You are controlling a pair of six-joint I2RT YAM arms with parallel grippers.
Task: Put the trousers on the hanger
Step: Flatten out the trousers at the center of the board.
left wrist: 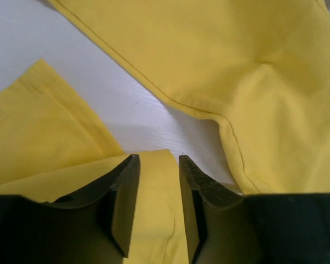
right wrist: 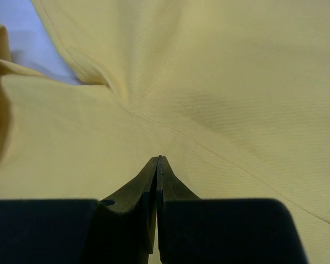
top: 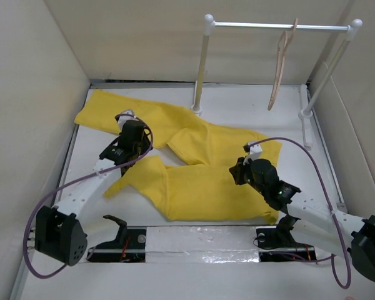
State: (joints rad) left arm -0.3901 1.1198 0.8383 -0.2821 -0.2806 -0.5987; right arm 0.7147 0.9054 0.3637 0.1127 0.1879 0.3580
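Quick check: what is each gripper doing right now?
Left gripper: partly open above a fold of the trousers.
Right gripper: closed, tips together just above the trousers, nothing visible between them.

The trousers [top: 200,169] sprawl across the middle of the counter [top: 250,106], one leg running out to 10 o'clock, the other doubling back to 8 o'clock in front of it. The rail [top: 278,26] stands along the far edge from 12 to 2 o'clock, and the hanger [top: 281,65] hangs on it at 1 o'clock, well behind the cloth. The left hand [top: 126,120] hovers above the trousers at 10 o'clock with nothing between its fingers. The right hand [top: 239,170] hovers over the cloth at 4 o'clock.
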